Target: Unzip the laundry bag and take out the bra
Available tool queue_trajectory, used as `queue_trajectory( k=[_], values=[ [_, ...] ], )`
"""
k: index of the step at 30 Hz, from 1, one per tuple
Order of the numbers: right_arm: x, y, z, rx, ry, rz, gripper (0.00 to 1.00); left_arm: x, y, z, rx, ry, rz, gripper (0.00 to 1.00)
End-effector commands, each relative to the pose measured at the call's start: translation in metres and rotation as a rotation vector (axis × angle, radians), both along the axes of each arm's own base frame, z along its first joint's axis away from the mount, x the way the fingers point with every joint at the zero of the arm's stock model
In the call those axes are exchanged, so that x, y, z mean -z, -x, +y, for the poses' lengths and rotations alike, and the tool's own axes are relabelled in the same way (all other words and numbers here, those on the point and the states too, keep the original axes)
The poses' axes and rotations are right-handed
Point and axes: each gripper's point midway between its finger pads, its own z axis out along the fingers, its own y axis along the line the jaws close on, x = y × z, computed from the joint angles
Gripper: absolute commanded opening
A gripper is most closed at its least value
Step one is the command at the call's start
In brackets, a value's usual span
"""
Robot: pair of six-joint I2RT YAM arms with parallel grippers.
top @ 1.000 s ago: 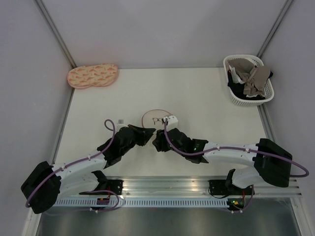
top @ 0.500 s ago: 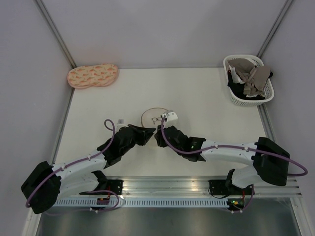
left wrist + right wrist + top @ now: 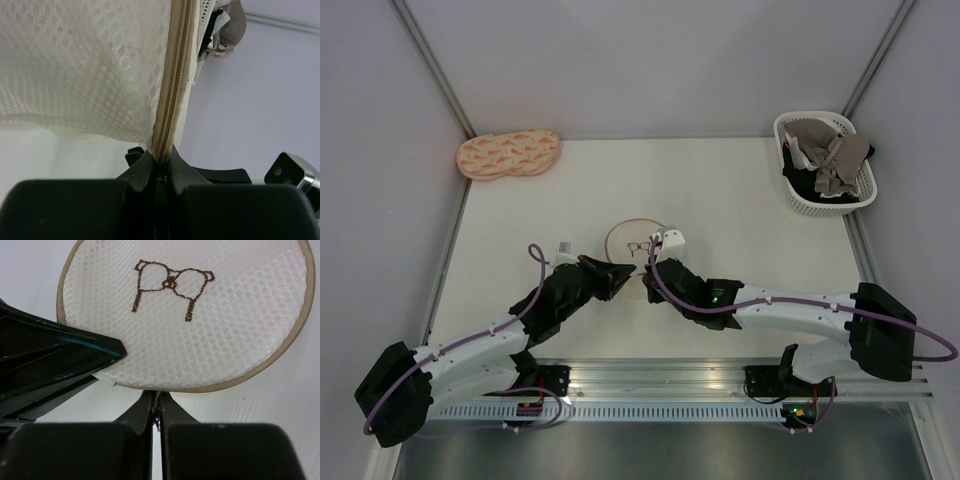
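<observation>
The laundry bag [image 3: 633, 238], a round cream mesh disc with a small bra drawing [image 3: 172, 285] and a tan zipper rim [image 3: 175, 75], lies mid-table. My left gripper [image 3: 620, 272] is shut on the rim's near-left edge, and the zipper tape runs down into its jaws [image 3: 161, 157]. My right gripper [image 3: 647, 273] is shut at the bag's near edge [image 3: 156, 401] on a thin dark zipper pull that hangs just under the rim. In the right wrist view the left fingers [image 3: 65, 357] press against the bag [image 3: 200, 330] from the left. The bra is visible.
A white basket [image 3: 798, 200] with beige and black clothes stands at the back right. A pink-orange patterned pouch [image 3: 508, 154] lies at the back left. Grey walls close in the table's left, right and far sides.
My right gripper has moved up to the bag's near rim and gone from open to shut. The left gripper kept its hold while its arm shifted slightly left.
</observation>
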Motion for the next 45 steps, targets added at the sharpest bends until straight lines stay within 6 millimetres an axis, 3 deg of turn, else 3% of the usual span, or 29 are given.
queue_trajectory(
  k=[1, 6, 8, 9, 11, 15, 21, 28, 33, 37, 38, 39, 40, 41, 43, 44, 45],
  values=[
    [0.008, -0.002, -0.055, 0.135, 0.152, 0.0, 0.01, 0.003, 0.008, 0.011, 0.045, -0.111, -0.086, 0.02],
    [0.007, 0.004, -0.085, 0.178, 0.214, -0.001, 0.01, 0.006, 0.016, 0.031, 0.037, -0.169, -0.138, 0.02],
    [0.006, 0.004, -0.089, 0.179, 0.225, -0.004, 0.01, 0.01, 0.018, 0.037, 0.046, -0.224, -0.155, 0.02],
    [0.005, 0.005, -0.089, 0.175, 0.229, -0.001, 0.0, 0.001, 0.017, 0.039, 0.041, -0.228, -0.18, 0.02],
    [0.008, 0.009, -0.091, 0.156, 0.259, 0.02, 0.0, 0.007, 0.019, 0.047, 0.059, -0.318, -0.186, 0.02],
    [0.02, 0.017, -0.099, 0.131, 0.332, 0.061, 0.01, -0.003, 0.017, 0.057, 0.072, -0.403, -0.244, 0.02],
    [0.024, 0.016, -0.128, 0.196, 0.455, 0.048, 0.01, -0.006, 0.015, 0.061, 0.107, -0.459, -0.291, 0.02],
    [0.017, 0.008, -0.143, 0.264, 0.51, -0.002, 0.01, -0.012, 0.009, 0.055, 0.188, -0.488, -0.347, 0.02],
    [0.02, 0.005, -0.143, 0.286, 0.556, 0.013, 0.0, -0.013, -0.002, 0.056, 0.269, -0.527, -0.37, 0.02],
    [0.027, 0.013, -0.126, 0.179, 0.503, 0.06, 0.0, -0.025, -0.023, 0.054, 0.312, -0.568, -0.435, 0.04],
    [0.027, 0.015, -0.121, 0.153, 0.478, 0.065, 0.0, -0.025, -0.03, 0.056, 0.308, -0.584, -0.433, 0.36],
    [0.02, 0.015, -0.112, 0.131, 0.409, 0.056, 0.0, -0.019, -0.037, 0.053, 0.319, -0.599, -0.417, 0.52],
    [0.019, 0.017, -0.108, 0.111, 0.381, 0.059, 0.0, -0.027, -0.044, 0.05, 0.315, -0.591, -0.448, 0.64],
    [0.019, 0.021, -0.1, 0.07, 0.344, 0.068, 0.0, -0.041, -0.051, 0.046, 0.3, -0.58, -0.494, 0.76],
    [0.012, 0.024, -0.094, 0.039, 0.296, 0.065, 0.0, -0.047, -0.058, 0.044, 0.283, -0.565, -0.489, 0.8],
    [0.008, 0.027, -0.085, -0.005, 0.26, 0.073, 0.01, -0.06, -0.062, 0.043, 0.26, -0.547, -0.496, 0.99],
    [0.007, 0.03, -0.08, -0.032, 0.245, 0.074, 0.01, -0.066, -0.063, 0.044, 0.248, -0.539, -0.498, 1.0]
  ],
)
